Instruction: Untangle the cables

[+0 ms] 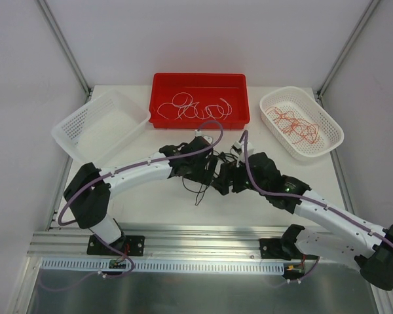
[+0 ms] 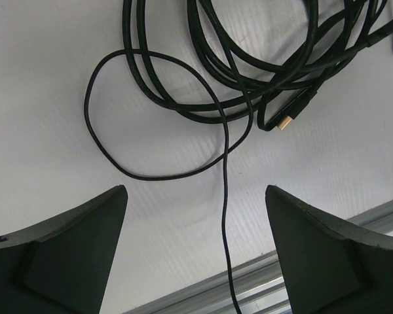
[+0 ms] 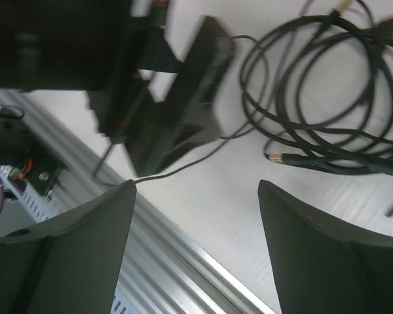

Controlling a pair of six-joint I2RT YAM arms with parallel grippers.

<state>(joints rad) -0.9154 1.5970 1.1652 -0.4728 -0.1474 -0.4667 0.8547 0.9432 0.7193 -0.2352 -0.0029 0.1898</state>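
A tangle of black cables (image 2: 249, 72) lies on the white table in loose loops, and one plug has a gold tip (image 2: 285, 123). My left gripper (image 2: 195, 188) hovers over it, open, with a single thin strand (image 2: 225, 216) running down between its fingers, touching neither. My right gripper (image 3: 196, 183) is open too and holds nothing. The black bundle (image 3: 314, 98) lies beyond it, and a thin strand passes its left fingertip (image 3: 128, 190). From above, both grippers (image 1: 206, 171) (image 1: 226, 178) meet over the black cables (image 1: 198, 195) at the table's middle. White cables (image 1: 193, 108) and red-orange cables (image 1: 293, 123) lie apart in containers.
A red tray (image 1: 200, 77) at the back centre holds the white cables. The white basket (image 1: 291, 90) at the back right holds the red-orange ones. Another white basket (image 1: 121, 95) stands at the back left. An aluminium rail (image 1: 203, 237) runs along the near edge.
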